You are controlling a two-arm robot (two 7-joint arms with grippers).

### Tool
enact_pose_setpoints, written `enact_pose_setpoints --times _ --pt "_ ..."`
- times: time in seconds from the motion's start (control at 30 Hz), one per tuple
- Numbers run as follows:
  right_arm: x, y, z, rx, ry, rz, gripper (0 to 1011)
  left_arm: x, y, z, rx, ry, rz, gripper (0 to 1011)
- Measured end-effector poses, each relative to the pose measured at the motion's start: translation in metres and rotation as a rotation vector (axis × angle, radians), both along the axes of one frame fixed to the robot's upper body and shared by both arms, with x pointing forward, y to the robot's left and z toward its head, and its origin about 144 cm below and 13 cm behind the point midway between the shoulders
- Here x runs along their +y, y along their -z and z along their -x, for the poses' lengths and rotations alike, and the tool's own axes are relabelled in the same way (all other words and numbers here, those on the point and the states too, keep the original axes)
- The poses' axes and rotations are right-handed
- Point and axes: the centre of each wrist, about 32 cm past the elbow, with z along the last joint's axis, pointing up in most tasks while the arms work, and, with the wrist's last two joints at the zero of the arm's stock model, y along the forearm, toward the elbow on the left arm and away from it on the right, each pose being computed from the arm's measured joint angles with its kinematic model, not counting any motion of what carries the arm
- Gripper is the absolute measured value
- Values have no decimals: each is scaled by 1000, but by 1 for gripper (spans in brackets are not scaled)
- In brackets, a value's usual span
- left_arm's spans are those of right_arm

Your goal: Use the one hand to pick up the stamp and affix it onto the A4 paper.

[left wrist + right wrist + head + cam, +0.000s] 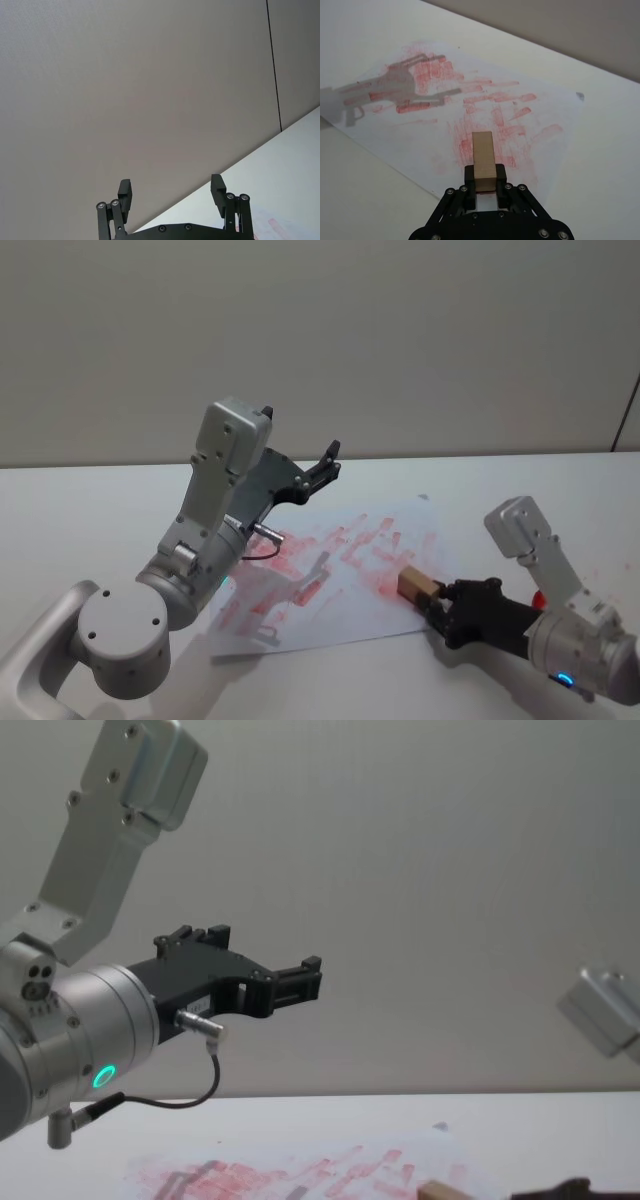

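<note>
The stamp [484, 155] is bare, pale wood, smooth and matt, and the right hand [485, 176] gripping it looks like matt black plastic with small shiny screws. The A4 paper [340, 605] is a thin white sheet smeared with dull red ink, lying on a smooth, matt white worktop [90, 510].

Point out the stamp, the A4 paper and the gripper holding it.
stamp [483, 150]: right wrist view, its long tan face.
A4 paper [410, 137]: right wrist view, bare white patch.
right gripper [485, 176]: right wrist view, midway between its fingertips.

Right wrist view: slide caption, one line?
Right gripper, jaws shut on the wooden stamp, points it at the paper crowded with red prints.
</note>
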Motion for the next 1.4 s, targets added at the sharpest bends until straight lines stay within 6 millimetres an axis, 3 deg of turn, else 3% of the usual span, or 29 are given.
enact_pose_setpoints --times 0.57,0.9,1.4 --pt "-6 -30 4 -212 49 -113 213 0 0 0 0 0 0 1001" --pt "-25 -40 26 -247 164 -131 213 0 0 0 0 0 0 1001" --pt "-66 -41 73 -126 375 -49 213 0 0 0 0 0 0 1001"
